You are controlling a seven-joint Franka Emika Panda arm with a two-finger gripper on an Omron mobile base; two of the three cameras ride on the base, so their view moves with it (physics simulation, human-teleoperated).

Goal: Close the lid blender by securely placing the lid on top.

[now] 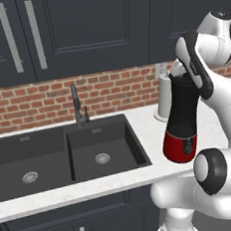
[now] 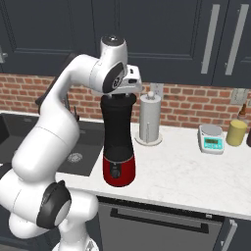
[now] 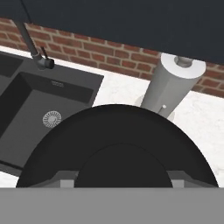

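The blender (image 1: pixel 183 112) (image 2: pixel 118 137) stands upright near the counter's front edge, a black jar on a glossy red base. My gripper (image 2: pixel 122 92) (image 3: pixel 120 181) sits directly over the jar's top, pointing down. In the hand view the round black lid (image 3: pixel 118 144) lies between my fingertips (image 3: pixel 65 181), and the gripper is shut on it. From the base views the lid rests level at the jar's mouth, mostly hidden by my hand; I cannot tell whether it is fully seated.
A white paper-towel roll (image 1: pixel 164 98) (image 2: pixel 149 117) (image 3: pixel 173 85) stands just behind the blender. A black double sink (image 1: pixel 66 152) with a faucet (image 1: pixel 76 103) lies to the left. A small scale (image 2: pixel 212 138) and a yellow jar (image 2: pixel 236 132) sit at the right.
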